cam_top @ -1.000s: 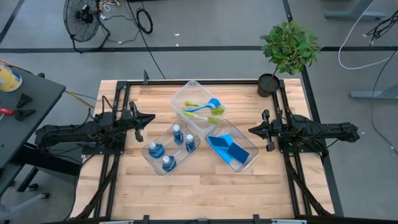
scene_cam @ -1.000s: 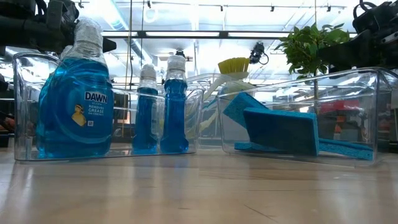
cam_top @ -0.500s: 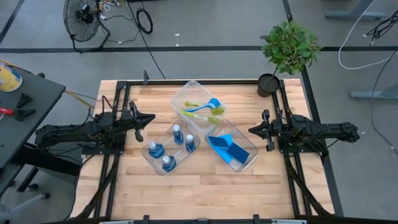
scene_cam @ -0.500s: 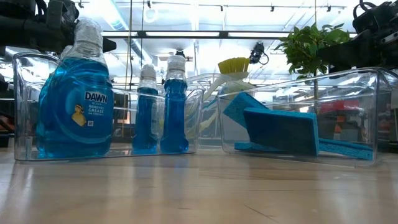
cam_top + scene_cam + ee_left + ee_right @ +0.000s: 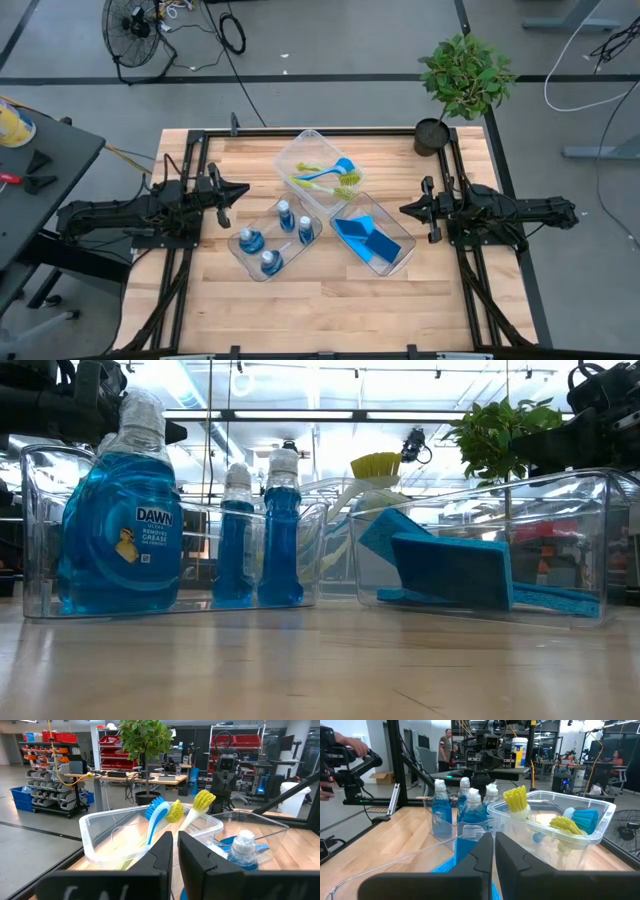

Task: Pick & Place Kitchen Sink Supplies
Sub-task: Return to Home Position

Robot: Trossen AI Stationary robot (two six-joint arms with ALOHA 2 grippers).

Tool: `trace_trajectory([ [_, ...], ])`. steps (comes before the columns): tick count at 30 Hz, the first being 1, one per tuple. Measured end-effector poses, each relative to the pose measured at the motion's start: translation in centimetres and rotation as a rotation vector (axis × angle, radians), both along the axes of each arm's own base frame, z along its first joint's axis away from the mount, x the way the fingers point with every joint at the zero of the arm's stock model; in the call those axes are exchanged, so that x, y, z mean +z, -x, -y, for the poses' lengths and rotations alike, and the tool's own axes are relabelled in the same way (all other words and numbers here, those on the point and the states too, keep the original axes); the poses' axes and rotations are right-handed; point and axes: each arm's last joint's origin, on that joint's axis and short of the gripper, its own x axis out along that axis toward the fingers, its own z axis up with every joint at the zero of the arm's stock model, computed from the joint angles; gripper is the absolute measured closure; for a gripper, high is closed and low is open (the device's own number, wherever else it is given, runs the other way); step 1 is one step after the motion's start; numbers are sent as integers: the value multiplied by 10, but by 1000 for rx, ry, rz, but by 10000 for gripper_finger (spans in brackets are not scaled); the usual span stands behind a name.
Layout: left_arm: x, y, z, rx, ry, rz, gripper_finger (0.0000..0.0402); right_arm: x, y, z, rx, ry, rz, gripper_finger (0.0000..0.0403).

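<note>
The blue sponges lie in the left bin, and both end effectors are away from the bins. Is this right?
Wrong bin. The high view shows the blue sponges in the right bin. The left end effector and right end effector are away from the bins.

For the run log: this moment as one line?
left gripper: shut, parked left | right gripper: shut, parked right | bottles: left bin | brushes: far bin | sponges: right bin

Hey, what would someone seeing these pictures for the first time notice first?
Three clear bins sit in the middle of the table, sorted: bottles of blue liquid left, dish brushes farthest back, blue sponges right. The left gripper and right gripper wait shut and empty at its sides. A potted plant stands at the far right corner.
</note>
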Motion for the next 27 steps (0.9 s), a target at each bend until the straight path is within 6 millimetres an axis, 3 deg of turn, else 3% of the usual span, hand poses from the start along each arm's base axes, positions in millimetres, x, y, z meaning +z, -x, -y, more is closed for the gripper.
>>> trace_trajectory([
  [7,1,0,0,9,-1,8,369,0,0,0,0,0,0,378],
  [12,7,6,1,7,81,104,369,0,0,0,0,0,0,378],
  [27,9,18,4,-75,63,159,369,0,0,0,0,0,0,378],
])
